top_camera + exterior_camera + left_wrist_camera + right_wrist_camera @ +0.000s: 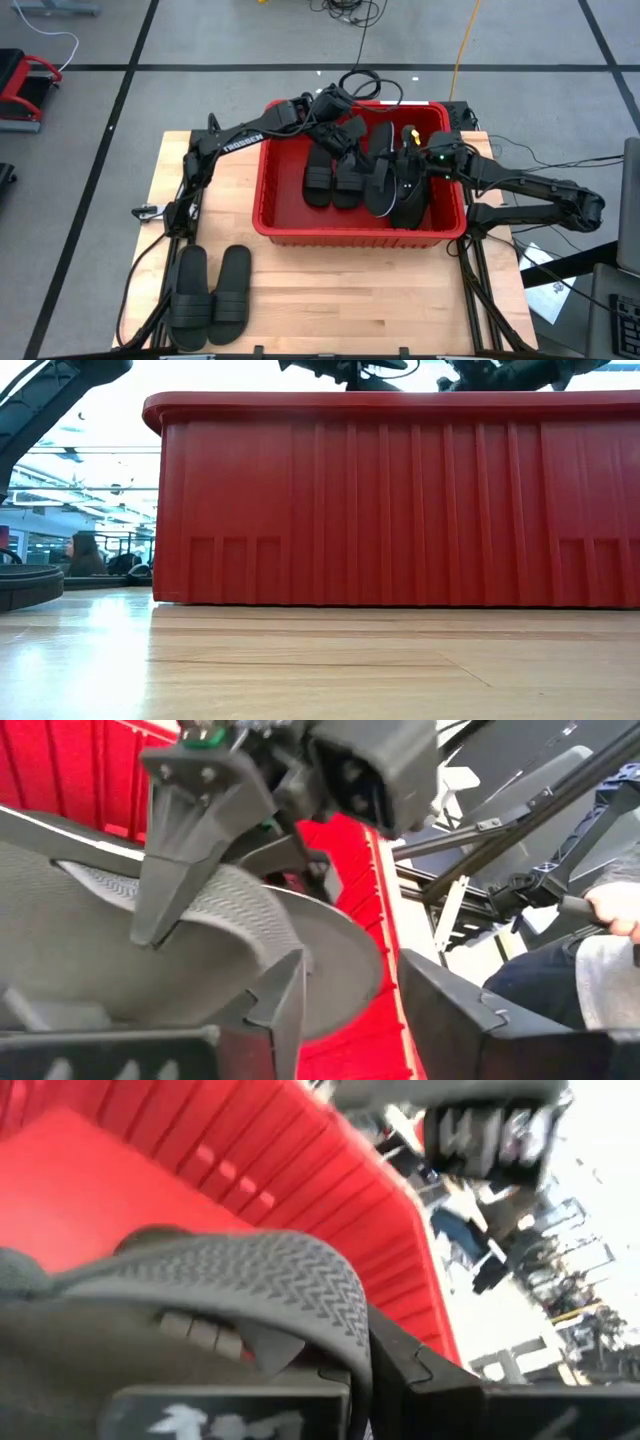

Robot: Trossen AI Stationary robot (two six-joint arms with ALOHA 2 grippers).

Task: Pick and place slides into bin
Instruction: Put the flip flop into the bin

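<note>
The red bin [262, 190] stands mid-table with several black slides lying in it [333, 172]. Over its far half, one slide [300, 945] with a ribbed strap hangs between my two grippers. My right gripper [370, 1370] comes in from the right and is shut on that strap. My left gripper [350, 1020] reaches in from the far left and is open, its fingers on either side of the sole's rim. Two more slides [210, 295] lie flat, side by side, on the table's near left. My left gripper has the sole's rounded rim [350, 970] in the gap between its open fingers; whether a finger touches it I cannot tell. My right gripper pinches the slide's ribbed strap [300, 1295] between its two fingers, one finger [165, 870] lying over the strap's top. The fingers come nearly level from the table's right. The slide is lifted clear above the bin's floor.
The bin's tall ribbed wall [400, 500] fills the low view, with a slide's edge [25, 585] at its left. Cables trail behind the bin [360, 85]. A person's hand [615, 910] shows beyond the table. Bare wood lies in front of the bin [350, 300].
</note>
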